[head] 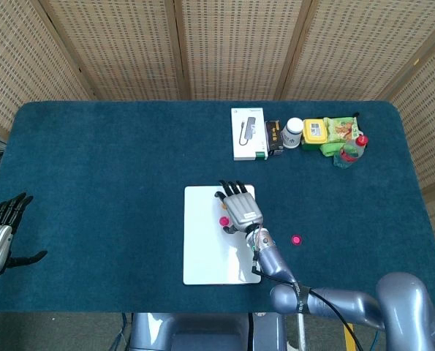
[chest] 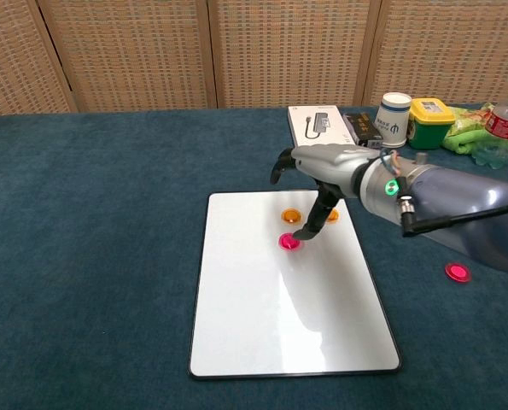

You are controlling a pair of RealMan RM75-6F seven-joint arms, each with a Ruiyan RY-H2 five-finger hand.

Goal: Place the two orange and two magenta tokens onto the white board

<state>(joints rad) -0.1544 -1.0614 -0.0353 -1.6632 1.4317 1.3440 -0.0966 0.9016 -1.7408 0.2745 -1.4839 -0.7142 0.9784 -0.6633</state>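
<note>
The white board [head: 213, 256] [chest: 271, 325] lies at the table's middle front. Two orange tokens [chest: 291, 216] [chest: 331, 215] sit on its far end. One magenta token [chest: 289, 243] [head: 223, 221] lies flat on the board just in front of them. My right hand [head: 240, 209] [chest: 322, 175] hovers over the board's far right part, palm down, and its thumb tip is close to that token. The second magenta token [head: 296, 239] [chest: 458, 272] lies on the blue cloth to the right of the board. My left hand [head: 1, 232] hovers at the table's left edge, fingers spread, holding nothing.
At the back right stand a white box [head: 249, 133], a dark packet [head: 274, 136], a white jar [head: 294, 134] [chest: 394, 119], a yellow tub [head: 314, 133], green packaging [head: 341, 131] and a bottle [chest: 503, 128]. Wicker screens close off the far side.
</note>
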